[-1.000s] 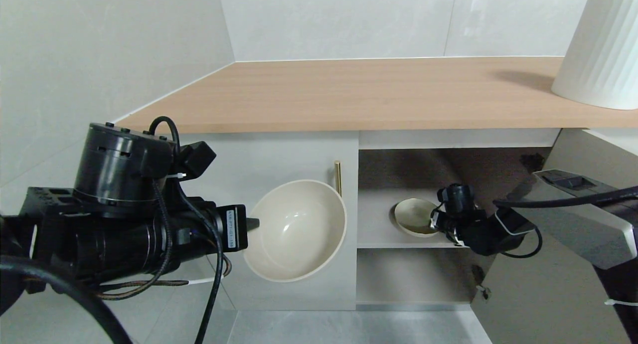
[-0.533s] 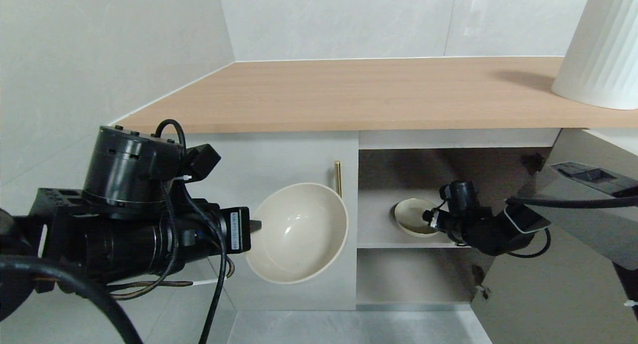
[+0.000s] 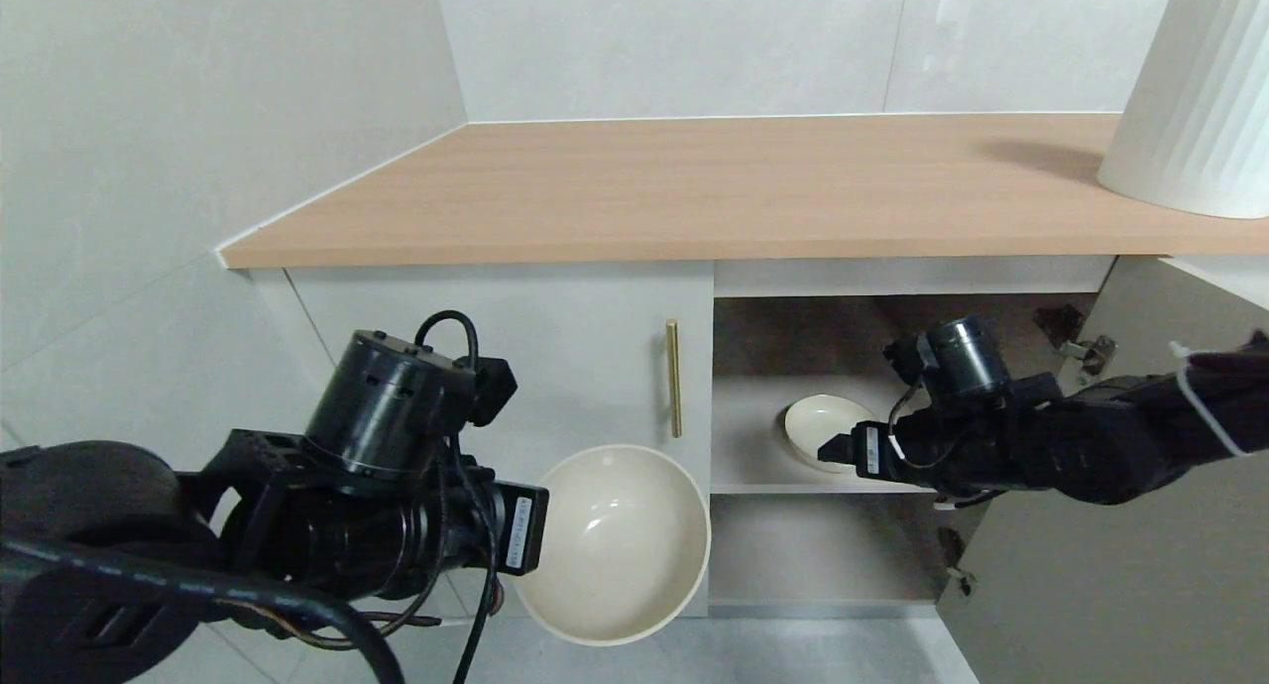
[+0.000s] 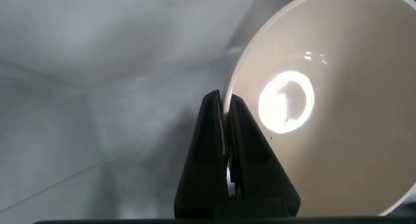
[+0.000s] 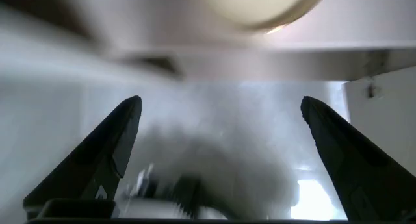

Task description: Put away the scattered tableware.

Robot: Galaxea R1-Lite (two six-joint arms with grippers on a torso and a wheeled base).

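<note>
Since a second ago: left arm is dropping lower and swinging toward the open cupboard, carrying the large bowl point(image 3: 613, 545) down with it. Right arm is pulling back from the shelf point(image 3: 753, 478) and lifting a little.

Large bowl is hanging in the air low in front of the closed cupboard door point(image 3: 555, 367), below the brass handle point(image 3: 673, 377), tipped so its hollow is facing up and outward. Left gripper point(image 4: 225, 110) is pinching the bowl's rim, fingers nearly together with only the wall of the bowl between them.

Small bowl point(image 3: 826, 431) is sitting on the shelf inside the open compartment. Right gripper point(image 5: 218, 113) is hovering just in front of it, fingers spread wide, gripping nothing.

Above, the wooden counter point(image 3: 694, 188) is carrying a white ribbed vessel point(image 3: 1190, 99) at its far right end.

Progress, as I judge it: small bowl is put away; large bowl is still to go in, most likely onto the shelf or the space beneath.
</note>
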